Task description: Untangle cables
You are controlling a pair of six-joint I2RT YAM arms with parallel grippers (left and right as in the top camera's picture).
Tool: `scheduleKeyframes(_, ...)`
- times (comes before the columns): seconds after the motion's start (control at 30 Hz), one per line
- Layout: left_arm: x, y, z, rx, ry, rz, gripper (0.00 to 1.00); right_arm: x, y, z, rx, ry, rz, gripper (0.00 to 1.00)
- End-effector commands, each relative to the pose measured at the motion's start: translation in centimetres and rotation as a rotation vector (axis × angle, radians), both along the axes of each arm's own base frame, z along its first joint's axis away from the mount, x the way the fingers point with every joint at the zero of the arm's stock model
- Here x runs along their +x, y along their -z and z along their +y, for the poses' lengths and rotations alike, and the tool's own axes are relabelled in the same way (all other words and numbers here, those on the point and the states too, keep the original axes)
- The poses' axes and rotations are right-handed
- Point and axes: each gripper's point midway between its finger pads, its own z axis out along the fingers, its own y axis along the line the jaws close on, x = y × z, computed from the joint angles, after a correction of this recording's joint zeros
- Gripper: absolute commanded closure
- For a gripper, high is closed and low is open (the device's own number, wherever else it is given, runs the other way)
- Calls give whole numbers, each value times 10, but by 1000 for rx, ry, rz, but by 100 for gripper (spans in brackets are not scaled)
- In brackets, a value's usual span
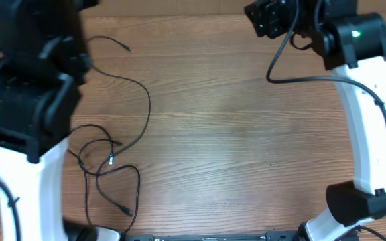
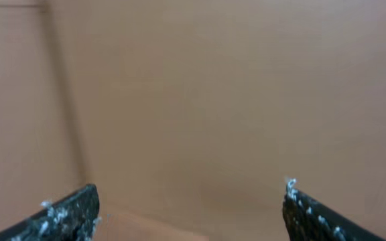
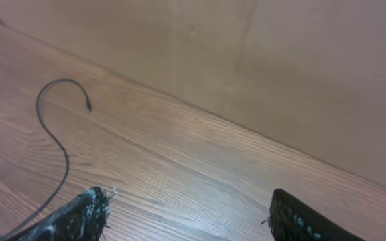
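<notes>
The cables [image 1: 109, 157] lie at the table's left as thin black cords, looped into a loose tangle. One strand [image 1: 145, 100] arcs up from the tangle, and a plug end [image 1: 126, 47] shows further back. My left gripper [image 2: 189, 204] is open and holds nothing; it faces a blurred brown surface. The left arm [image 1: 32, 73] hangs high over the table's left side, above the cables. My right gripper [image 1: 268, 19] [image 3: 187, 207] is open and empty at the far right. In the right wrist view, one loose cable [image 3: 59, 144] with a plug end lies on the wood left of its fingers.
The wooden table [image 1: 246, 147] stretches between the two arms. A brown wall [image 3: 280, 60] rises just behind the table's far edge. A thicker black wire [image 1: 273, 70] loops out from the white right arm [image 1: 367, 127].
</notes>
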Motion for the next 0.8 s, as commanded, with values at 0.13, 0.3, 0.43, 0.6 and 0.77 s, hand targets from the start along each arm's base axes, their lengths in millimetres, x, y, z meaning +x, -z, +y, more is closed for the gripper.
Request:
scheduleKeyframes(0.13,-73,58,58,-21,-108,47,12,-7,-12,-9,-11,32,-25,24)
scheduleKeyframes(0.3,-98,170,50,-298,-136,320,15,-5,-12,-7,20,47,-15,26)
scheduleKeyframes(0.43,-103,254,-3,-455,83,648,22,-5,-11,-8,32,57,-7,26)
scheduleKeyframes(0.6,-134,332,-5,-306,123,1031,16,-6,-11,-5,40,43,-1,26)
scheduleKeyframes(0.77,-148,368,6,-237,63,1221,7,-9,-10,-2,48,27,8,26)
